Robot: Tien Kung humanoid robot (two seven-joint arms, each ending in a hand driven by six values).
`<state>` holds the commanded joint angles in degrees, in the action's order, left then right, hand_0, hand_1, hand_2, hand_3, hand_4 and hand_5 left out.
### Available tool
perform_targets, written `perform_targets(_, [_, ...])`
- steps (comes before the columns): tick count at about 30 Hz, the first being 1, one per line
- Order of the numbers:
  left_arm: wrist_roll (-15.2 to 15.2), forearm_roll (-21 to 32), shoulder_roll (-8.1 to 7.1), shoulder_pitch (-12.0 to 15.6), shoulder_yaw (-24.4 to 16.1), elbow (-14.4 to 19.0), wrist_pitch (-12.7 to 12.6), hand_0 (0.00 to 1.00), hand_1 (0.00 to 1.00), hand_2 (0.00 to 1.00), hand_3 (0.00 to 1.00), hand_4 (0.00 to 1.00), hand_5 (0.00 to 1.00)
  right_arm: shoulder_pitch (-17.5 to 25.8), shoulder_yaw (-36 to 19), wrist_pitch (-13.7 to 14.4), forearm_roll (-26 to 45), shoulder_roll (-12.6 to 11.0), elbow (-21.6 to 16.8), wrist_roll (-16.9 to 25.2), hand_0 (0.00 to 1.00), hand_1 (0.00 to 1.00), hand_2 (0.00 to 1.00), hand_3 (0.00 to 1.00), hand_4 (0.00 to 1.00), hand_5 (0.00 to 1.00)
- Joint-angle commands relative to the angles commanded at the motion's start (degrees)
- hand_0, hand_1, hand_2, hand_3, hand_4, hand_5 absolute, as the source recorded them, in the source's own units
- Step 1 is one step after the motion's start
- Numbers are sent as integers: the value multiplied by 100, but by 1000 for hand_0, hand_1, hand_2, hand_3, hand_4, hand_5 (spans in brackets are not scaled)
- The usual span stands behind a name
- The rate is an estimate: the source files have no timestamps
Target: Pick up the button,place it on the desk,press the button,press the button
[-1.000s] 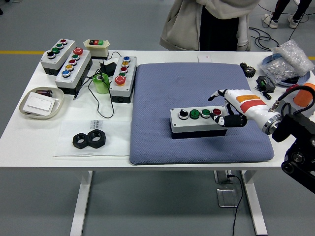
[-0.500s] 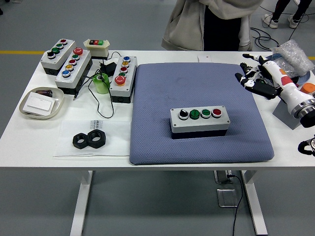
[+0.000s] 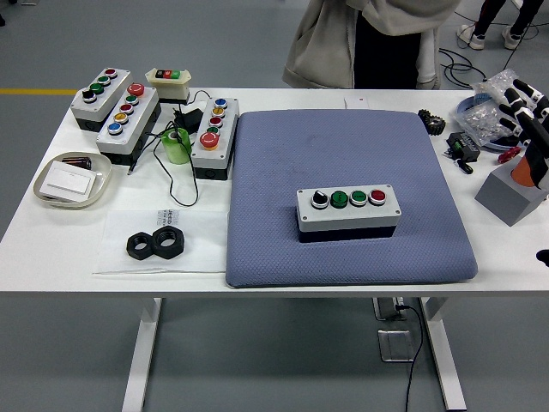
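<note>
Where the white table (image 3: 51, 232) begins at the left, a shallow beige tray (image 3: 72, 180) holds a white card, and behind it stand two grey button boxes (image 3: 116, 107) side by side with coloured caps. Nearer the front edge lie two black hex nuts (image 3: 153, 245), touching, on a clear sheet. A green tape roll (image 3: 177, 146) sits among black cable, just beside a third button box (image 3: 214, 135) with a large red cap. A blue-grey mat (image 3: 343, 146) covers the middle of the table, and on it rests the task's button box (image 3: 347, 210), flat and free of any hand, its row showing a black knob, two green buttons and a red one. A person in a pale coat (image 3: 330, 43) stands at the far edge. At the right rim, the right robot hand (image 3: 525, 110) hangs above a bag of clear plastic (image 3: 496, 107), fingers spread and holding nothing, well apart from the box.
</note>
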<state>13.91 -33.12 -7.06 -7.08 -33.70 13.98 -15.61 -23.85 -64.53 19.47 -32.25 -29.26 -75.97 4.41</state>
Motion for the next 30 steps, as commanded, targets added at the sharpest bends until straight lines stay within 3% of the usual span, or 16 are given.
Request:
perform_targets(6, [-2, 1, 9, 6, -5, -3, -1, 686, 666, 768, 796, 718, 998, 129, -117, -80, 1318, 99, -30, -142, 909, 845, 896, 862, 646, 537])
perform_targets(30, [-1, -178, -2, 44, -88, -3, 9, 686, 667, 768, 796, 717, 998, 339, -230, -162, 1218, 78, -184, -281, 917, 842, 886, 857, 639, 534])
